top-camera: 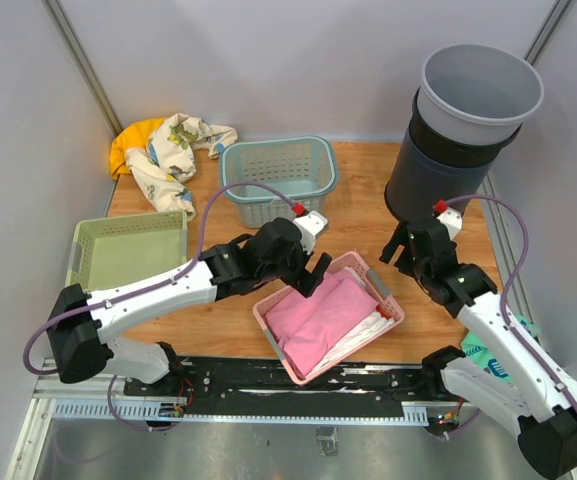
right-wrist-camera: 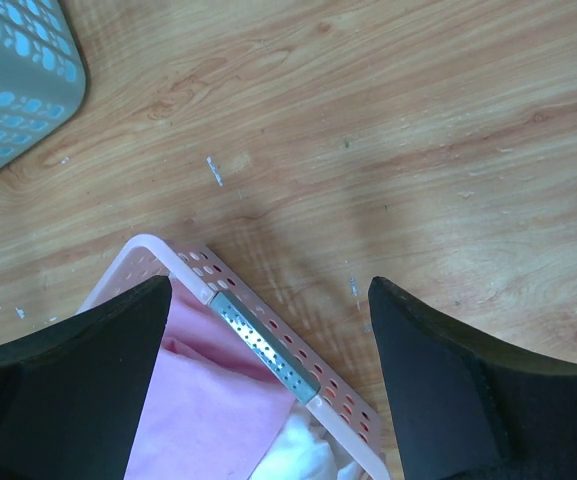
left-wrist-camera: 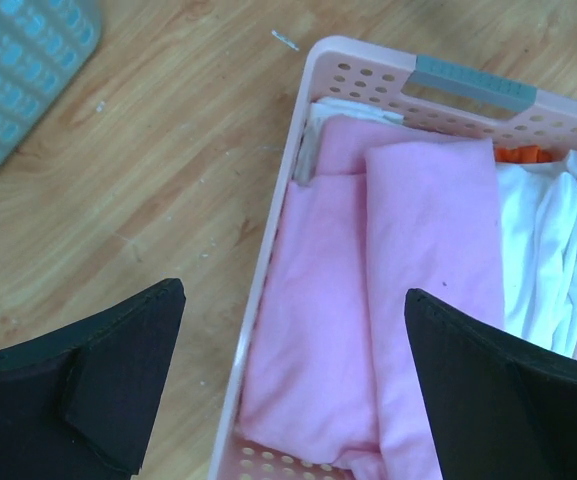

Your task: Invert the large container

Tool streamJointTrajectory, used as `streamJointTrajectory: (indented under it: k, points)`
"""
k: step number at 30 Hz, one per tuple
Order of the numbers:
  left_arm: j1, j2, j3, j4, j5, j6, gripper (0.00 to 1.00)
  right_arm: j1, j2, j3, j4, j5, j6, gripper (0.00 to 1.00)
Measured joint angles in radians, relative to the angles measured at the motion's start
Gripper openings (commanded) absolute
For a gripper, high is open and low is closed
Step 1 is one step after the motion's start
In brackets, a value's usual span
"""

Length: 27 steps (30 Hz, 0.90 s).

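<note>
The large container [top-camera: 430, 178] is a tall dark grey bin standing upright at the table's far right, with a light grey bucket [top-camera: 480, 92] nested in its mouth. My right gripper [top-camera: 398, 250] is open and empty, just in front of the bin's base. In its wrist view [right-wrist-camera: 270, 290] it hangs over the grey handle [right-wrist-camera: 263, 345] of a pink basket. My left gripper [top-camera: 313, 268] is open and empty over the pink basket's [top-camera: 264, 318] left rim [left-wrist-camera: 306, 130], above folded pink cloth [left-wrist-camera: 368, 290]. The bin does not show in either wrist view.
A teal basket [top-camera: 278, 180] stands at the back middle and shows in both wrist views [left-wrist-camera: 18, 70] [right-wrist-camera: 13, 80]. A green tray [top-camera: 128, 250] lies at the left. A heap of yellow and patterned cloth [top-camera: 168, 150] lies at the back left. Walls close in at left and right.
</note>
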Motion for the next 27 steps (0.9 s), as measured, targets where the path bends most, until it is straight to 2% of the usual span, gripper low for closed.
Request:
streamJointTrajectory:
  k: [7, 15, 18, 27]
  points:
    - [0.039, 0.082, 0.217, -0.094, -0.020, 0.223, 0.99, 0.000, -0.130, -0.008, -0.010, 0.040, -0.051, 0.83]
    - [0.235, 0.264, 0.507, -0.141, 0.018, 0.359, 0.99, 0.000, -0.158, -0.008, -0.011, 0.064, -0.107, 0.83]
    - [0.275, 0.348, 0.588, -0.174, 0.042, 0.381, 0.99, 0.000, -0.155, -0.008, -0.012, 0.063, -0.115, 0.83]
    - [0.330, 0.472, 0.639, -0.218, 0.106, 0.396, 0.99, 0.000, -0.155, -0.009, -0.012, 0.058, -0.117, 0.83]
